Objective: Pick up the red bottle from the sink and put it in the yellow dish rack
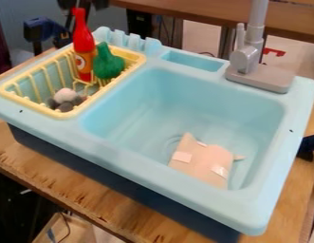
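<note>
At the top edge, behind the neck of the red bottle (84, 47), a dark part of the gripper (89, 4) shows. The bottle stands upright in the yellow rack (136, 59), beside a green toy vegetable (108, 64). Near the rack's front corner lies a small rounded toy (65, 96), whitish on top and dark grey below. A pale pink, flat piece (203, 161) with whitish patches rests low in the light blue sink basin (121, 124), towards its front right.
A grey faucet (246, 59) rises at the sink's back right, beside a shallow tray recess (194, 61). The sink unit stands on a wooden table (89, 201). Dark blue clamp-like parts are at the upper left (41, 28) and right edge (309, 146).
</note>
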